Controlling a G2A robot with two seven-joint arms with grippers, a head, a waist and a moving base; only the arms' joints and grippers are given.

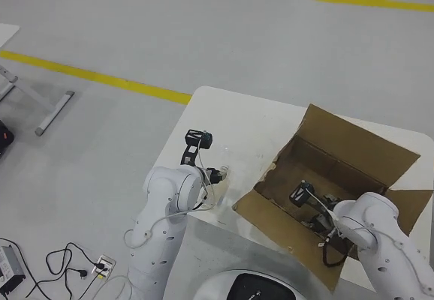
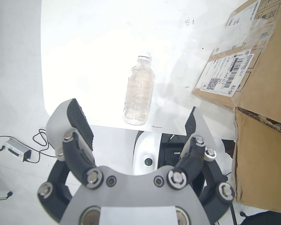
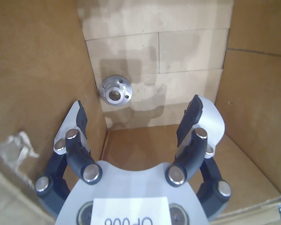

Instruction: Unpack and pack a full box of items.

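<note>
Unpack phase, as I read it. The clear plastic bottle (image 2: 138,90) is out on the surface (image 2: 96,36), just beside the cardboard box (image 2: 260,141), lying on its side as far as I can tell. Left tool (image 2: 133,114) hangs above the bottle, spread wide, holding nothing.

Right tool (image 3: 137,105) is down inside the box, also wide open and empty. 1 item is in sight on the box floor: a round metal flange (image 3: 116,92), lying flat with its hub up, tight against a side wall near a corner.

Next move is probably the right tool going for the flange. That wall leaves no room for a finger on that side, so I'd rotate the wrist to pinch along the wall, or grip the raised hub. Descend slowly; the cardboard will snag a pad.
</note>
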